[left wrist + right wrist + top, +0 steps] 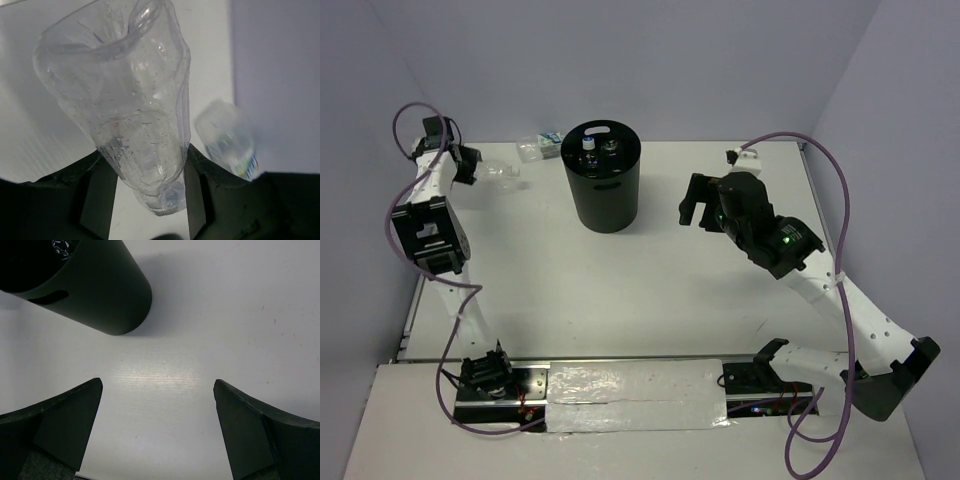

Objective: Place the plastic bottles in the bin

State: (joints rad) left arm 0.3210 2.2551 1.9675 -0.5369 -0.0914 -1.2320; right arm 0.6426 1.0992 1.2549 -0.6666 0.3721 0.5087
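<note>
A white table (650, 300) fills a small booth, closed in on three sides by plain, pale lavender-grey walls: the back wall (650, 60), the left wall (360, 220) and the right wall (910, 120). Soft, even light falls from above and casts only faint shadows (a mild bright patch (160, 376) shows on the finely ribbed tabletop). Along the table's near edge lies a black rail (535, 385), partly covered by a crinkled silvery sheet (635, 395), with a lower white board (620, 455) in front.
</note>
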